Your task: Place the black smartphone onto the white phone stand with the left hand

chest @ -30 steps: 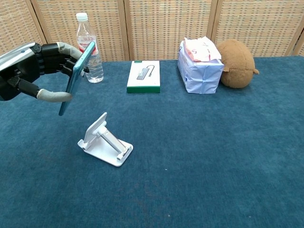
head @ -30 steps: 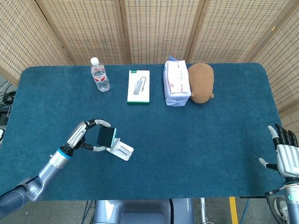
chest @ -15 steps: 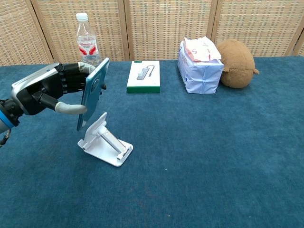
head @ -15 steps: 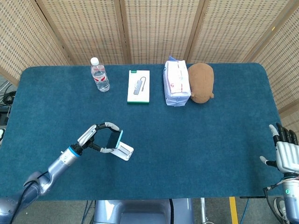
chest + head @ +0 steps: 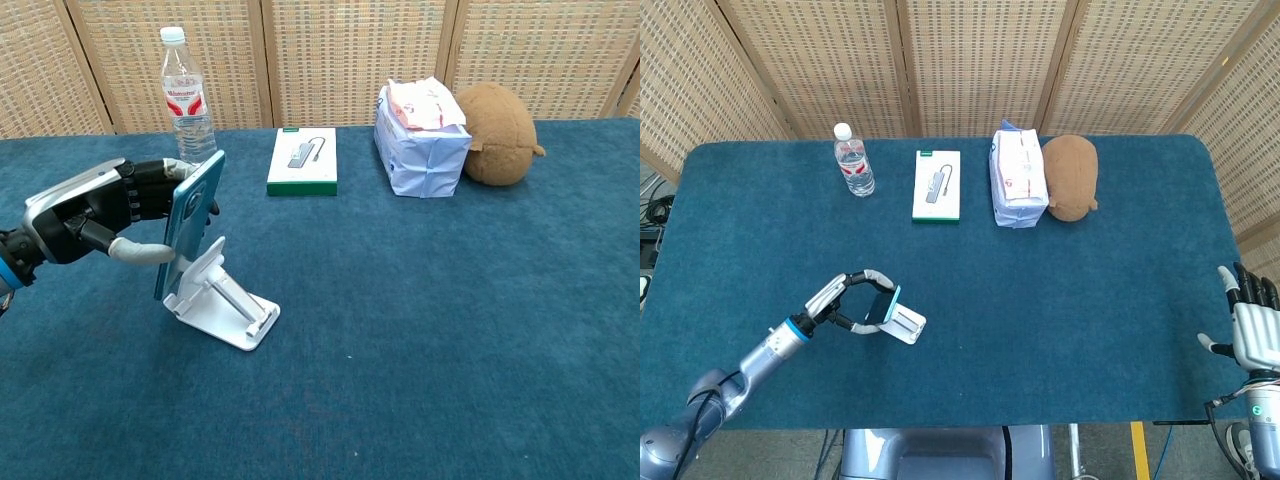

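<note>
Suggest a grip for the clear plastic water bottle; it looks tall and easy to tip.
Take the clear plastic water bottle around its labelled middle, coming from the front, open table side. It stands upright, narrow and round, the wicker screen close behind, so a side wrap looks steadier than the small cap.

The tabletop point(image 5: 480, 330) is covered in matt blue cloth with a short, carpet-like nap. The phone stand point(image 5: 222, 300) is smooth white plastic with a slight sheen. The smartphone point(image 5: 190, 221) shows a smooth, glossy teal-blue back. The left hand point(image 5: 95, 210) has a silvery metallic shell, black fingers point(image 5: 150, 187) and pale, rubbery-looking pads. The bottle point(image 5: 184, 88) is clear plastic. The plush toy point(image 5: 500, 120) is fuzzy brown fabric. The screen point(image 5: 330, 40) behind is woven cane in wood frames.
</note>
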Action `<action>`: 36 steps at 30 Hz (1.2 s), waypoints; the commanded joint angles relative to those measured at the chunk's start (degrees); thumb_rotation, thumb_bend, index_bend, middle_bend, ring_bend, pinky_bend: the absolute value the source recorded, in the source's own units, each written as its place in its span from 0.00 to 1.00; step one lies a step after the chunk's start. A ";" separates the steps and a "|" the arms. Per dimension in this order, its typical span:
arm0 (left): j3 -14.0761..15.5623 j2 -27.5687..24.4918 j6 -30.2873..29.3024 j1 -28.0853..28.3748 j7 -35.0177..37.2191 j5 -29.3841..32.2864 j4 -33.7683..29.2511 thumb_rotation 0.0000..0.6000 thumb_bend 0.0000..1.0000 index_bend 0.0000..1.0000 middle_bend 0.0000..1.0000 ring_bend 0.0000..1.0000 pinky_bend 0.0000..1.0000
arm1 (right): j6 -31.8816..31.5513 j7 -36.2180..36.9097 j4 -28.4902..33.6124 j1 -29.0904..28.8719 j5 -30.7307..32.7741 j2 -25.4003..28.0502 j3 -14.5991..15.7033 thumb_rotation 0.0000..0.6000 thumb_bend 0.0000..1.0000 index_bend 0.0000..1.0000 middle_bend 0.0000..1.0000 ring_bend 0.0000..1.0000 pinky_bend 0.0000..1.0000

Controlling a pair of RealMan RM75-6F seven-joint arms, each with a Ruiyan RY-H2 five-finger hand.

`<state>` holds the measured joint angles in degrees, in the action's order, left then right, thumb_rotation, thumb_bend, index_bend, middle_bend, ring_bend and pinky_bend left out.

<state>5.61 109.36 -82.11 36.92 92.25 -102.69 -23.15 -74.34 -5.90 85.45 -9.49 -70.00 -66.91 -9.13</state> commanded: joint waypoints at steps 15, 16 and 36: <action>1.79 2.02 0.19 0.92 2.09 1.07 4.92 1.00 0.16 0.51 0.44 0.50 0.42 | 0.07 -0.01 -0.23 -0.05 0.23 -0.08 0.04 1.00 0.00 0.00 0.00 0.00 0.00; 1.72 2.21 0.23 0.96 2.23 1.22 5.26 1.00 0.16 0.51 0.44 0.50 0.42 | 0.11 -0.01 -0.27 -0.05 0.32 -0.09 0.01 1.00 0.00 0.00 0.00 0.00 0.00; 2.27 6.61 1.46 1.32 5.98 2.51 11.40 1.00 0.10 0.51 0.43 0.50 0.42 | 2.27 -0.17 -2.28 -0.65 3.53 -0.72 -0.80 1.00 0.00 0.00 0.00 0.00 0.00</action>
<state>7.67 115.81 -80.90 38.22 98.12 -100.09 -11.97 -72.08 -6.09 83.19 -10.15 -66.48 -67.64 -9.92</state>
